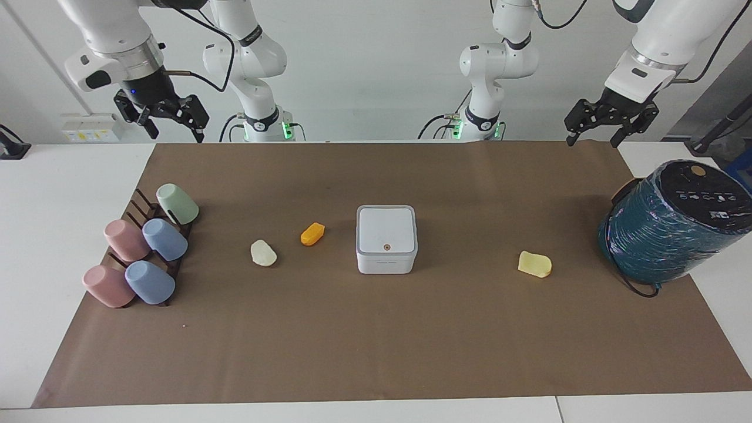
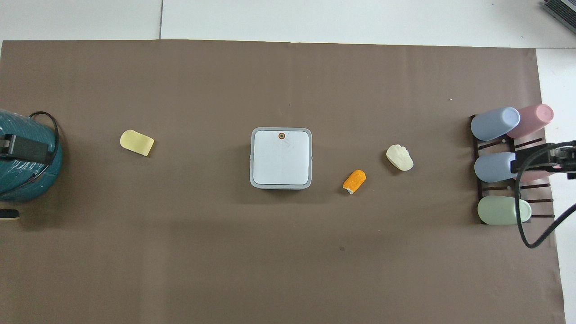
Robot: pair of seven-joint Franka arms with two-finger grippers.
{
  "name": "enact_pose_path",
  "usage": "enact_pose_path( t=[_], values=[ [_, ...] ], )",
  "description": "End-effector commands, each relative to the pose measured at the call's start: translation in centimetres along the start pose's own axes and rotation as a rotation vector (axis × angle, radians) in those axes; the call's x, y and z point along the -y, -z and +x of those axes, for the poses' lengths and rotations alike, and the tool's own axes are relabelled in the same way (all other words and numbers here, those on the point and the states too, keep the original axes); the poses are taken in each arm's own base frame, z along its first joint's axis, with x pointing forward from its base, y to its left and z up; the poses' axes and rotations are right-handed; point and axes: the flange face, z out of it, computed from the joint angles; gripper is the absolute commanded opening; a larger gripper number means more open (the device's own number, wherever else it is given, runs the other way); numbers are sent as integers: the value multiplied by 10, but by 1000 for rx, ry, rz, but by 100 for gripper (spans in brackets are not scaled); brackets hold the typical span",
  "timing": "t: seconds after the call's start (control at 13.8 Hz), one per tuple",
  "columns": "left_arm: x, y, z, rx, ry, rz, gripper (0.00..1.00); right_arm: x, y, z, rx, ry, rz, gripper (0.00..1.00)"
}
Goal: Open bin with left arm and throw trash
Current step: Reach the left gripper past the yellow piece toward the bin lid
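Note:
The bin (image 1: pixel 386 238) (image 2: pixel 281 157), a small white square box, stands mid-table with its grey-edged lid shut and the round button on top. Three lumps of trash lie on the mat. The cream one (image 1: pixel 263 253) (image 2: pixel 399 157) and the orange one (image 1: pixel 312 234) (image 2: pixel 354 181) are beside the bin toward the right arm's end. The pale yellow one (image 1: pixel 534 264) (image 2: pixel 137 142) is toward the left arm's end. My left gripper (image 1: pixel 594 138) hangs open and empty, high up near the teal cylinder. High above the cup rack, my right gripper (image 1: pixel 176 134) is open and empty too.
A large teal wrapped cylinder (image 1: pixel 670 226) (image 2: pixel 27 162) with a black cable sits at the left arm's end. A dark rack (image 1: pixel 154 211) (image 2: pixel 508 202) holding several pastel cups stands at the right arm's end. A brown mat (image 1: pixel 376 341) covers the table.

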Motion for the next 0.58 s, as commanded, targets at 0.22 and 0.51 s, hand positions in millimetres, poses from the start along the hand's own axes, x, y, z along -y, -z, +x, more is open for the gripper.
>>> enact_pose_path(
  t=[0.22,0.51],
  values=[
    [-4,0,-8,5,20,0,100,-2,-2,-1,-4,19,1,100],
    [-12,1,-5,-4,5,3,100,-3,-7,-3,7,11,5,100]
  ],
)
